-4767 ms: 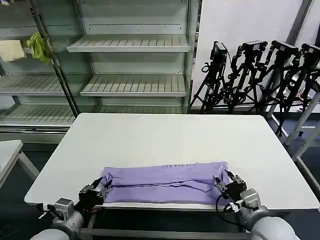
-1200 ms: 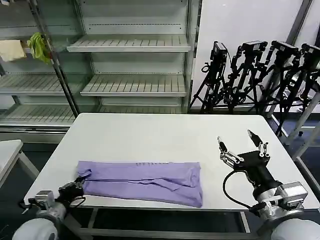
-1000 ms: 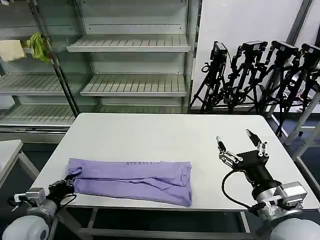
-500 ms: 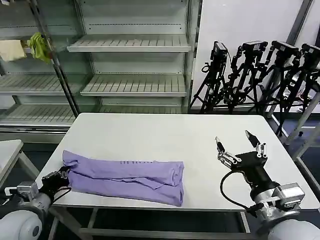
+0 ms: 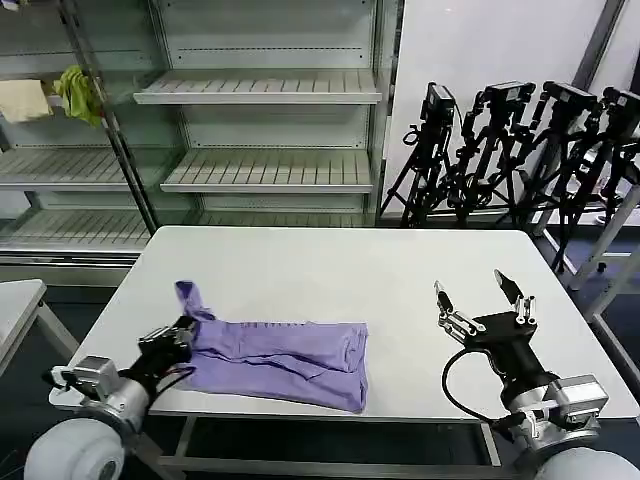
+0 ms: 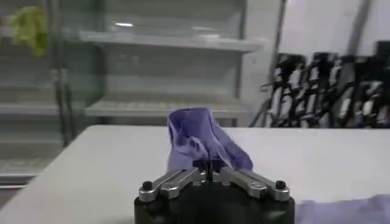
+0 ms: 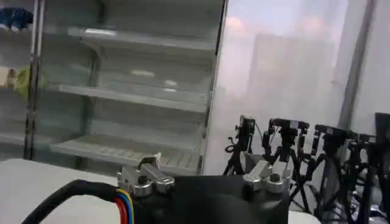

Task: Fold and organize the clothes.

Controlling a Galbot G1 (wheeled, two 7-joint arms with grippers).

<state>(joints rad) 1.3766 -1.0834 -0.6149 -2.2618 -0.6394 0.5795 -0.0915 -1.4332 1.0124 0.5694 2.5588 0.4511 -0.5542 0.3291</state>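
On table: one T-shirt (left hand pinching).

This looks like a robotics lab or test studio dressed as a shop. Behind the far edge of the white counter stand bare metal store shelves with glass doors, holding no stock beyond a dark blue item, a yellow-green cloth and a cream cloth. Past the counter's far right corner, a cluster of black camera tripods waits against a plain white wall panel
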